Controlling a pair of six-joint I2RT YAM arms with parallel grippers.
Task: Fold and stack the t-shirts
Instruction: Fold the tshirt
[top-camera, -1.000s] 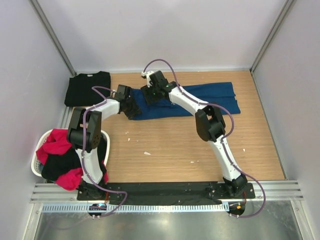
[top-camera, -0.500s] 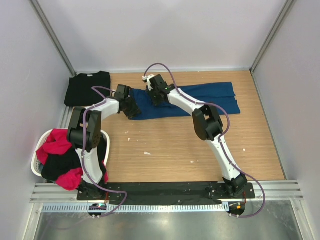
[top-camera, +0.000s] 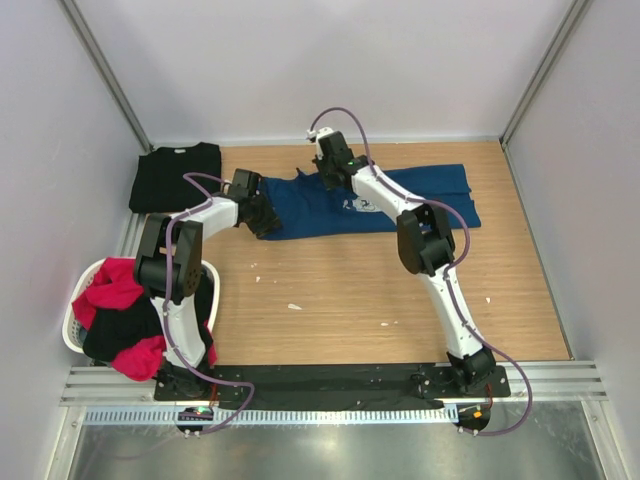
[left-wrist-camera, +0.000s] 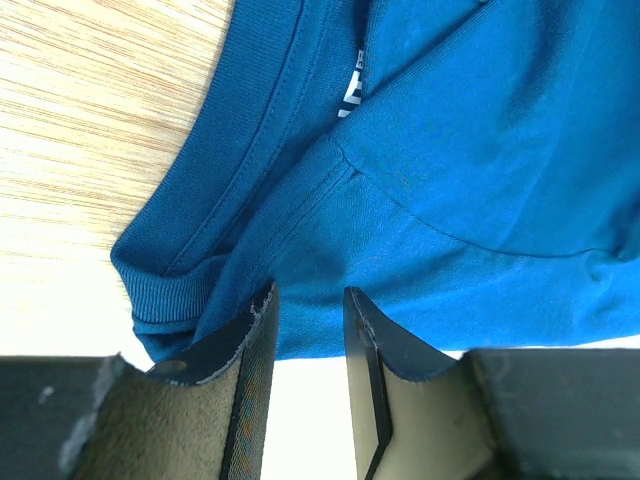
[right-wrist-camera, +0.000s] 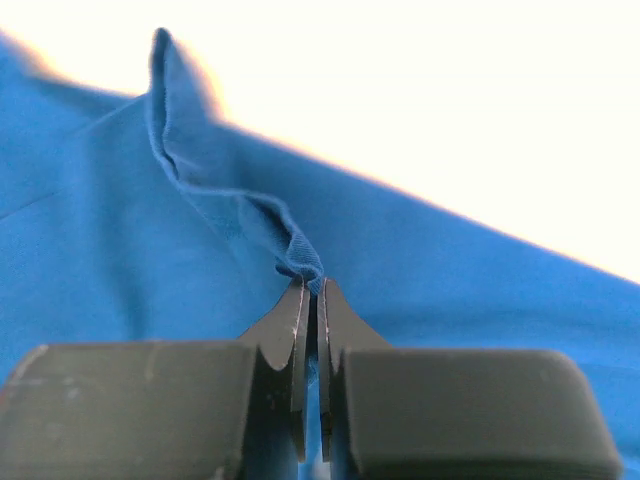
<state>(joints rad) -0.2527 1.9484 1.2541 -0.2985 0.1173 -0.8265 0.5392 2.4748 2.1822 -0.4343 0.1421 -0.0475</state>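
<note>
- Pale wooden worktop boxed in by grey walls, viewed from above, both arm bases at 6 o'clock.
- Navy blue t-shirt laid flat across the far half, long axis running 9 to 3 o'clock, pale print showing left of centre.
- Right claw on the shirt's 12 o'clock edge, nearer the 9 o'clock end; from its own wrist, same claw pressed together on a raised ridge of blue cloth.
- Left claw at the shirt's 9 o'clock end, by the collar; fingers narrowly parted with the cloth edge crossing the gap. Cannot tell whether any cloth is actually nipped there.
- Folded black t-shirt in the 10 o'clock corner, near the left arm yet apart from the navy one.
- White basket at 8 o'clock, heaped with red and black tees.
- Likely step in hand: a lengthwise fold, both claws sharing the 9 o'clock end, the right nearer the far edge.
- Probable way for the pinched edge: toward 12 and 3 o'clock.
- Open room: bare wood from the shirt's near edge down to the bases; little slack at 12 o'clock against the back wall.
- Risk, as judged: soft cotton sagging or dragging unevenly if only one claw truly holds.
</note>
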